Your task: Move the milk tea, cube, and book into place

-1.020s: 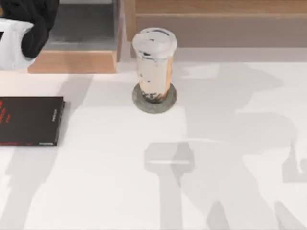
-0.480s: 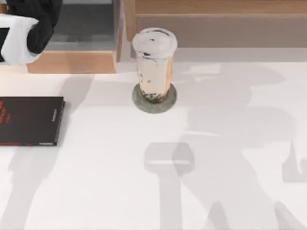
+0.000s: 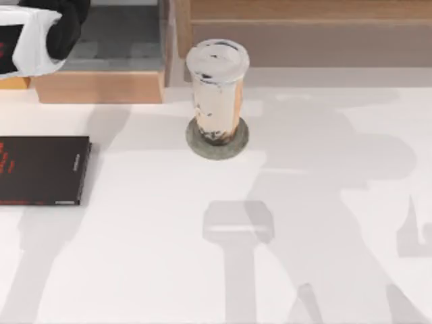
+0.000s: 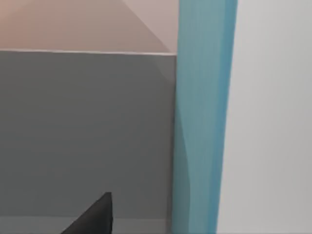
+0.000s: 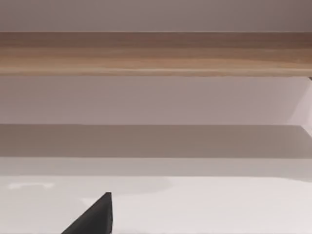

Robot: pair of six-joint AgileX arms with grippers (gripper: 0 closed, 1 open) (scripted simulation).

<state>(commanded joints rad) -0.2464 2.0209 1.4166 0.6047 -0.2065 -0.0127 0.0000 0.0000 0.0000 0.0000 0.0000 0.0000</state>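
The bench (image 3: pixel 202 270) spreads white under the top camera, with a wooden shelf unit (image 3: pixel 101 86) along its far edge. A thin black book (image 3: pixel 42 170) lies flat at the bench's left side, exactly where it lay a second ago.

What has changed is my left arm (image 3: pixel 47 30): over the last second it has slid to the right and a little toward the far edge, over the shelf's grey compartment, and I now see more of it. I cannot tell whether it is carrying anything into that compartment.

The milk tea (image 3: pixel 217 91) stands upright on a grey coaster (image 3: pixel 217 143) near the middle far edge, unmoved, so I judge that item settled.

The left wrist camera gives what the top one cannot: a teal slab standing on end just beside the compartment's grey wall (image 4: pixel 87 131). One dark fingertip (image 4: pixel 95 217) of the left gripper shows, but I cannot tell whether the gripper is pinching the slab or has spread off it.

The right wrist camera faces the shelf's wooden rail (image 5: pixel 156 52); I cannot tell that gripper's state either.
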